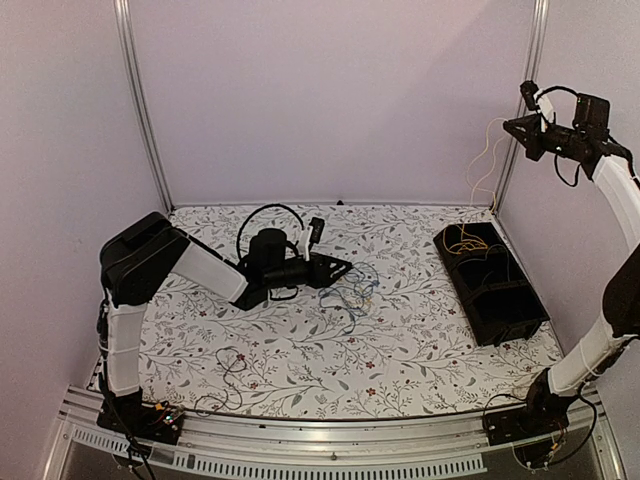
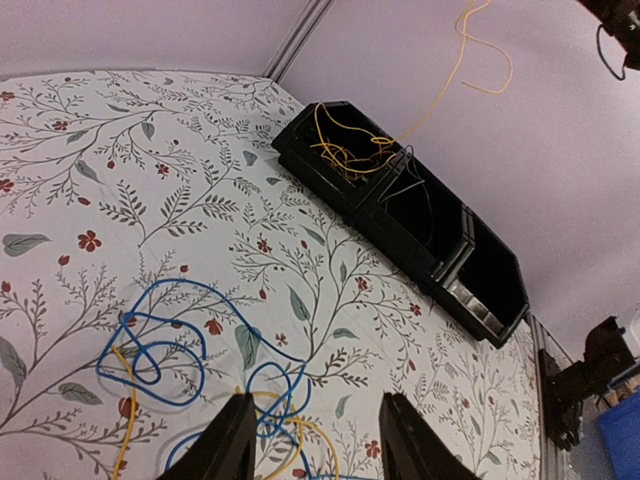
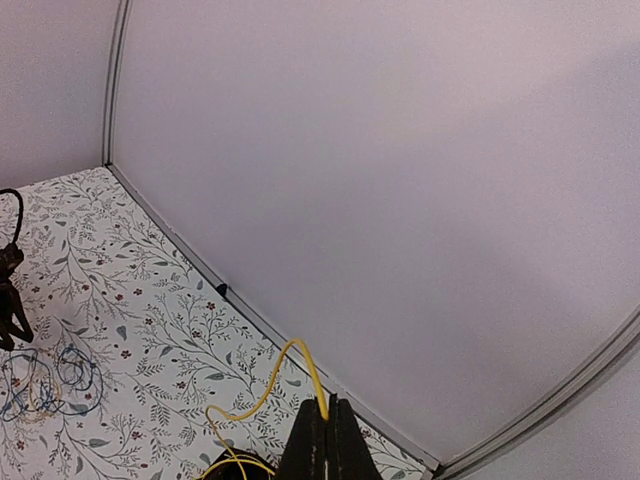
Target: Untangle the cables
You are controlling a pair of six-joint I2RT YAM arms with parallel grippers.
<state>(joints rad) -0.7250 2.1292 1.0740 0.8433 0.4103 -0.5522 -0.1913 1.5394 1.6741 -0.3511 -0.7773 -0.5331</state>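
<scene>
A tangle of blue and yellow cables (image 1: pixel 350 295) lies mid-table; in the left wrist view the blue loops (image 2: pixel 160 345) and a yellow strand (image 2: pixel 300 430) lie under the fingers. My left gripper (image 1: pixel 340 268) (image 2: pixel 318 440) is open, low over the tangle, holding nothing. My right gripper (image 1: pixel 515 128) (image 3: pixel 327 425) is raised high at the right, shut on a yellow cable (image 3: pixel 275 385) that hangs (image 1: pixel 483 165) down into the black bin (image 1: pixel 490 282), where more yellow wire (image 2: pixel 345 150) is piled. A dark thin cable (image 1: pixel 228 375) lies near the front left.
The black three-compartment bin (image 2: pixel 430 235) stands at the right side of the floral table. Walls and metal posts (image 1: pixel 140 100) enclose the back and sides. A thick black robot cable (image 1: pixel 262 215) loops over the left arm.
</scene>
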